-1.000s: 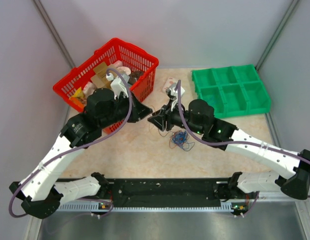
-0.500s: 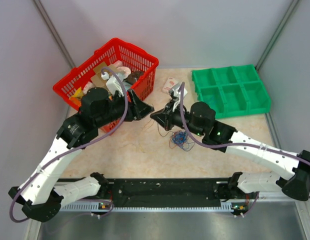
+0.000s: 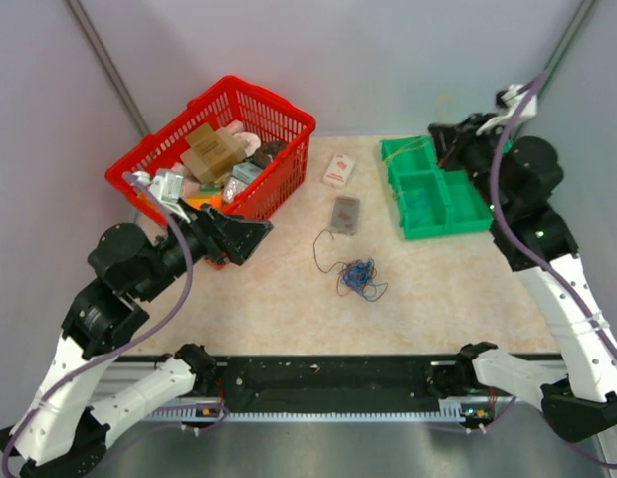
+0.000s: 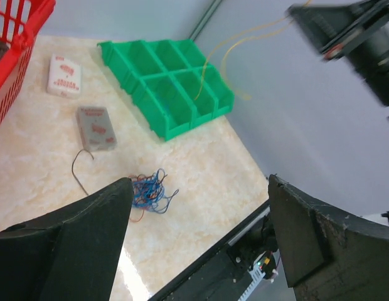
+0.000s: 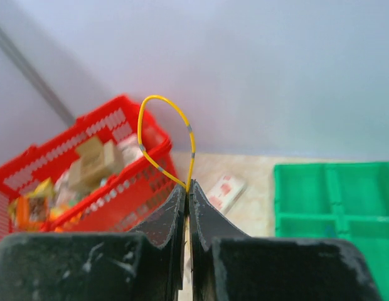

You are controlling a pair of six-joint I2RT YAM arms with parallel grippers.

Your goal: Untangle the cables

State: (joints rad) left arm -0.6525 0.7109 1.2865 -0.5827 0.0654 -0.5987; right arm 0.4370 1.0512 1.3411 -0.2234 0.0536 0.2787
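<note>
Hovering beside the red basket (image 3: 289,115), the left gripper (image 3: 254,242) is standing wide open and empty. Over the green tray (image 3: 458,214), the right gripper (image 5: 188,187) is clamping shut on a single yellow wire (image 5: 140,133) (its tail is dangling above the compartments). The other cables (image 3: 360,277) are lying bunched mid-table, blue strands tangled. Judgement: strand separation is underway. The next move is calling for setting the yellow wire down apart, then plucking out another strand.

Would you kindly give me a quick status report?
Left tool open, empty. Right tool shut on yellow wire. Blue tangle loose on table. Nothing in the way.
</note>
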